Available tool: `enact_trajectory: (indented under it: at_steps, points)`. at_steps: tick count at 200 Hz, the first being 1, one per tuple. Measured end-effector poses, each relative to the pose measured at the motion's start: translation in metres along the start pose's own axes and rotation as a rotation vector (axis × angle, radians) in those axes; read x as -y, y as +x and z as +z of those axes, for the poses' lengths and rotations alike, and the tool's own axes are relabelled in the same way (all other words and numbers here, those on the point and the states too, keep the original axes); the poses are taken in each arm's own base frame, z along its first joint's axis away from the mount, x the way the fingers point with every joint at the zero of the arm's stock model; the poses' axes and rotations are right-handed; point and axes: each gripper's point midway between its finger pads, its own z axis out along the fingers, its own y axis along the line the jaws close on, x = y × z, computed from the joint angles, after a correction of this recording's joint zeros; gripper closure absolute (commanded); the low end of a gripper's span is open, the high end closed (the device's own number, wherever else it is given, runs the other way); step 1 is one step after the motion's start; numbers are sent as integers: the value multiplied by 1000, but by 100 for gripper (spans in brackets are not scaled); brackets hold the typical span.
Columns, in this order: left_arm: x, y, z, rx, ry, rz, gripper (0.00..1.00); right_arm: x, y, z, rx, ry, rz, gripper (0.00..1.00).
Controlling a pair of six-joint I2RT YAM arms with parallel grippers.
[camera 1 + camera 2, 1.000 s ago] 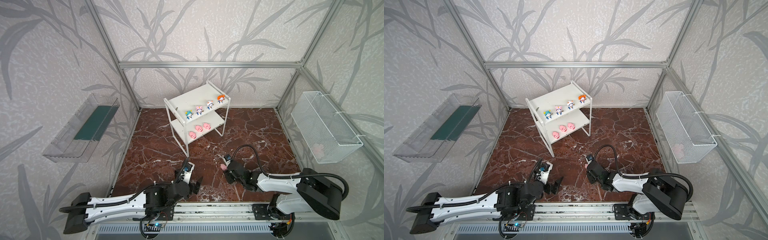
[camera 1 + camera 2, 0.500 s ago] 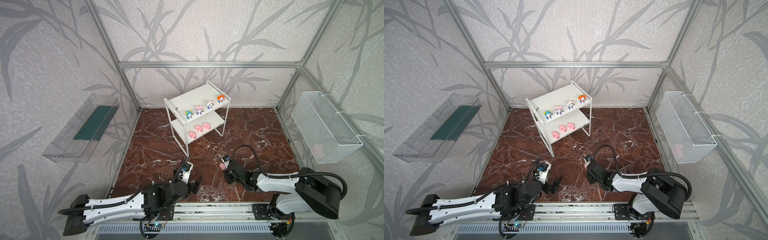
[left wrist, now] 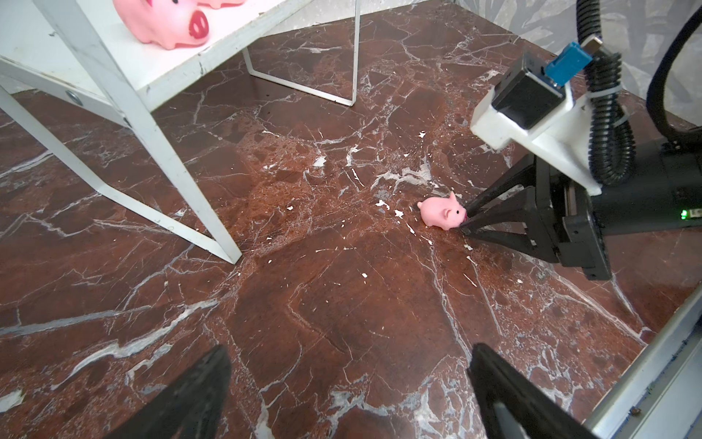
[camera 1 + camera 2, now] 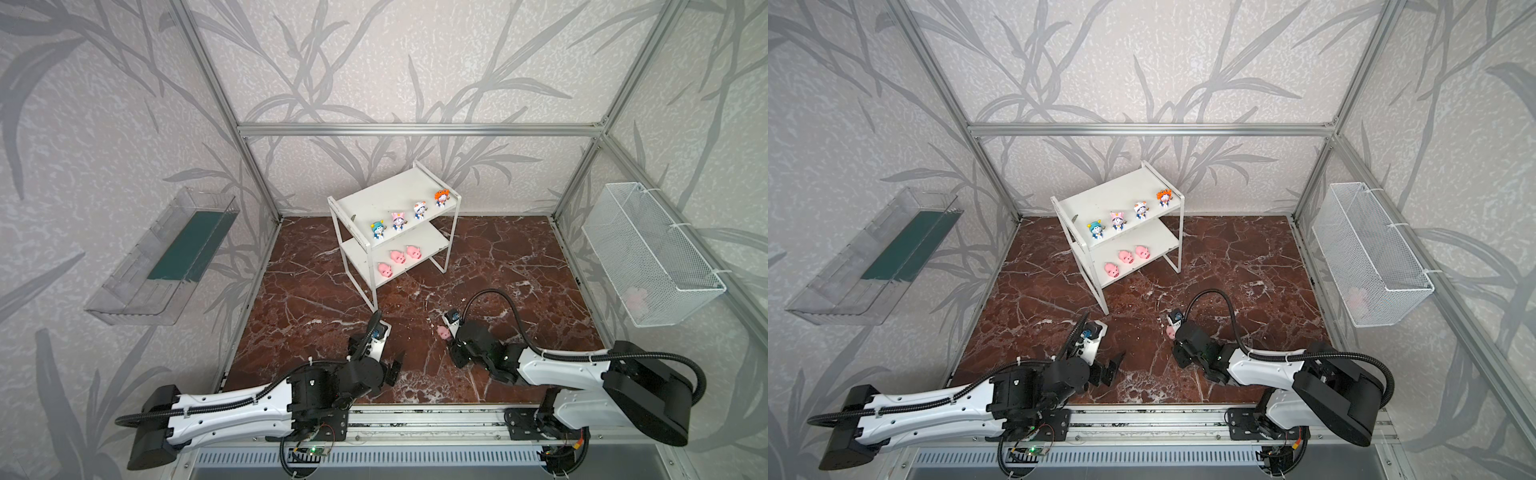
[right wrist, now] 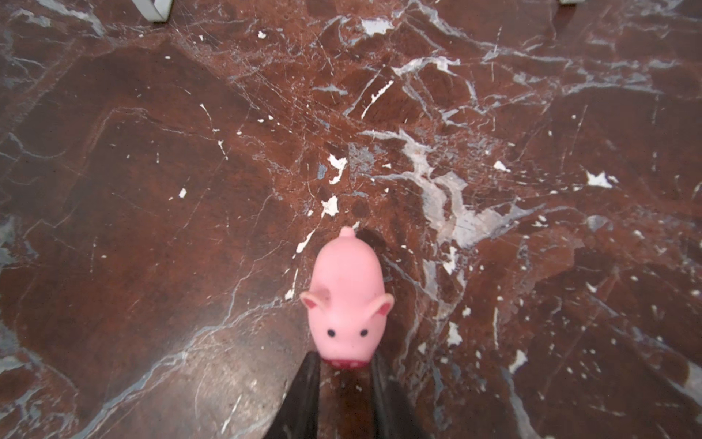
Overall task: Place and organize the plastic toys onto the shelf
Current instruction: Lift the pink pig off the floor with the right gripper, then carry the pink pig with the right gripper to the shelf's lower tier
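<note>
A small pink pig (image 5: 347, 304) stands on the red marble floor, seen too as the pig (image 4: 443, 331) (image 3: 440, 213). My right gripper (image 5: 345, 361) is shut on its snout, one black fingertip on each side, low over the floor (image 3: 464, 220). My left gripper (image 3: 349, 353) is open and empty, off to the pig's left. The white shelf (image 4: 395, 195) stands at the back. Its top board carries several blue-and-white figurines: teal hat (image 4: 377, 230), pink (image 4: 397, 221), white (image 4: 419, 210), orange (image 4: 441, 198). Three pigs (image 4: 397, 257) lie on its lower board.
The shelf's front leg (image 4: 372, 305) stands just beyond my left gripper. A white mesh basket (image 4: 648, 253) hangs on the right wall, a clear tray with a green panel (image 4: 166, 253) on the left wall. The metal rail (image 4: 415, 419) runs along the front edge.
My right gripper's jaws have narrowed onto the pig's snout. The left arm has barely moved and stays open.
</note>
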Motion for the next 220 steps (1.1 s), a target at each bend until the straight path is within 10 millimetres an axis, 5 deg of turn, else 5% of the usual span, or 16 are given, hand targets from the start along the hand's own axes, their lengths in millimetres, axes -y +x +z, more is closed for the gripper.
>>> enact_trajectory:
  at_steps: [35, 100, 152, 220]
  points:
    - [-1, 0, 1, -2, -3, 4, 1, 3, 4, 2, -16, 3, -1, 63]
    - [0, 0, 1, -6, -1, 14, 1, 3, 5, 14, -35, 6, 4, 61]
    - [0, -3, -2, -21, 3, 21, 1, 3, 1, 18, -17, 0, 10, 73]
    - [-1, -21, -17, -52, 1, 48, 1, -1, -17, 7, 23, -31, -12, 76]
